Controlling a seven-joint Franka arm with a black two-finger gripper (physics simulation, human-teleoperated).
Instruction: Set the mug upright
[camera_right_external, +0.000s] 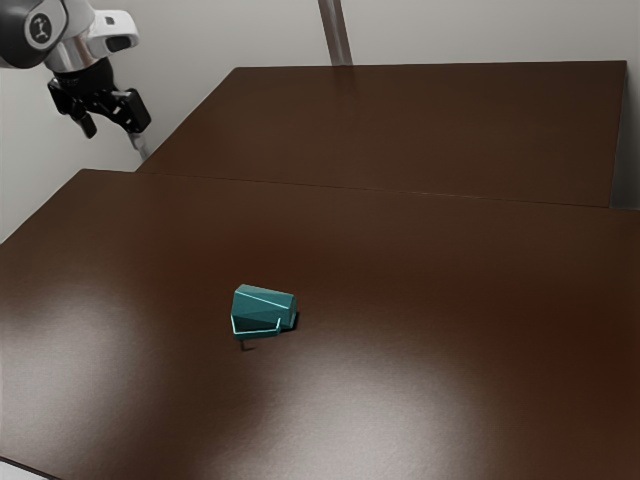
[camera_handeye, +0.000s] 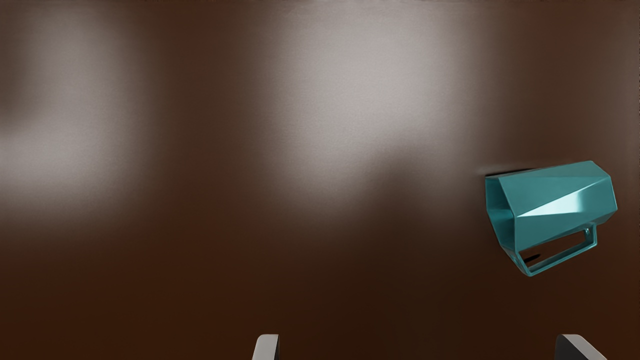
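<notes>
My black gripper (camera_right_external: 112, 132) hangs in the air at the exterior view's upper left, high over the table's far left corner and well away from the mug. A faceted teal mug (camera_right_external: 264, 309) lies on its side on the brown table. In the wrist view the mug (camera_handeye: 562, 205) shows its hollow mouth and its angular handle, which is at its side. The fingers of the gripper (camera_handeye: 417, 347) stand wide apart, open, with only tabletop seen between them; the mug lies beyond the tips, not touched.
The dark brown table (camera_right_external: 450, 270) carries glossy light patches. Behind it, a second brown surface (camera_right_external: 400, 125) adjoins at a seam, with a grey post (camera_right_external: 336, 32) rising past its far edge.
</notes>
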